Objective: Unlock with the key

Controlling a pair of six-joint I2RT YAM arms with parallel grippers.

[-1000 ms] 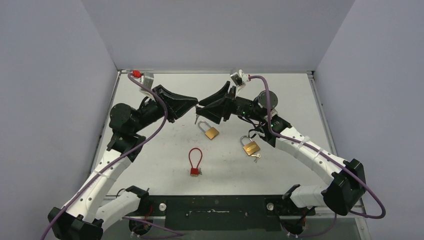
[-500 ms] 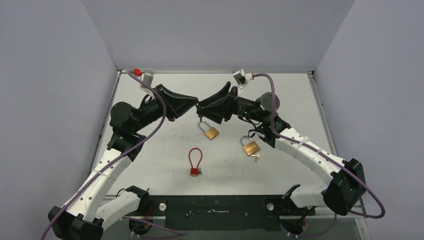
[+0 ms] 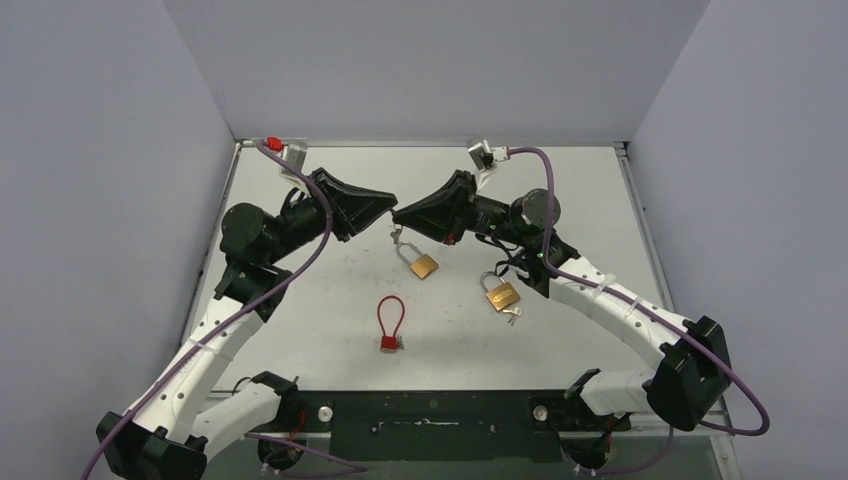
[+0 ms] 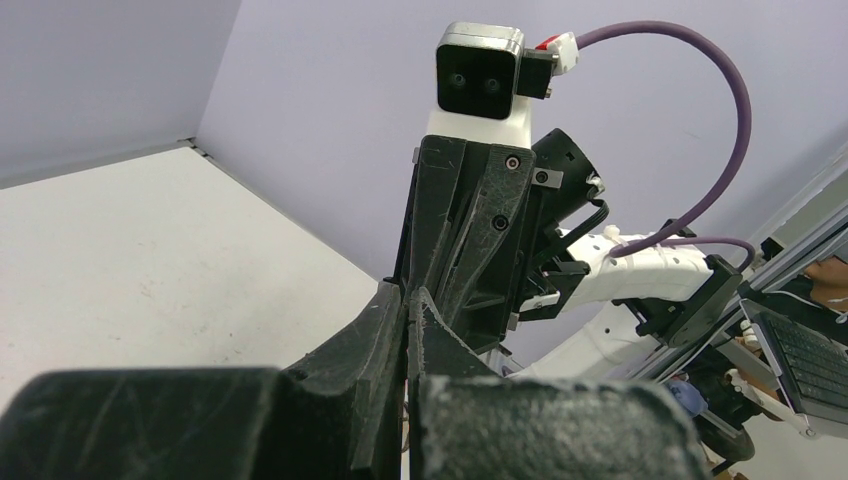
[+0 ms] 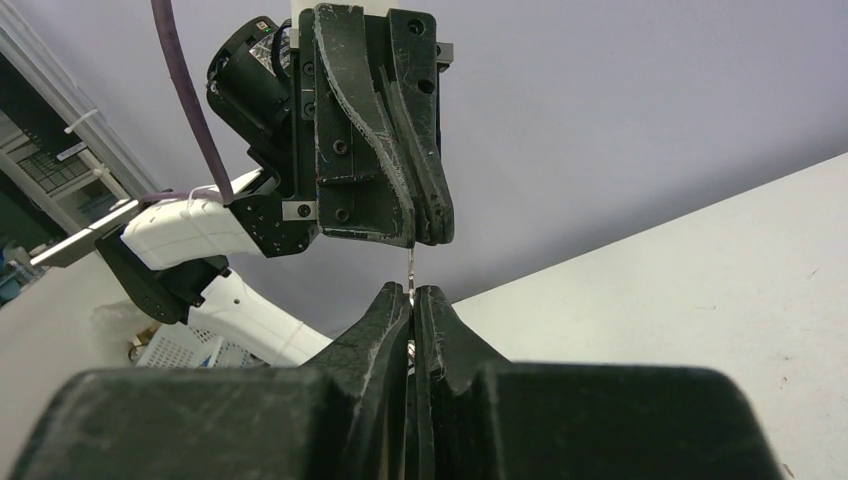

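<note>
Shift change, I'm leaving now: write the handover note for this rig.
Left gripper: shut on key.
Right gripper: shut on the same key, tip to tip above the table.
Padlock lies just below them, second padlock to its right, red lock closer to the near edge; none looks open.
Done: key lifted.
Left: key into a lock, turn it.

Soft, even overhead light, bright without glare, leaves only faint shadows on the table (image 3: 330, 300); the top view is sharp; each wrist view renders its own near fingers (image 4: 540, 420) slightly soft; the edge-on key (image 5: 410, 268) glints thinly.
</note>
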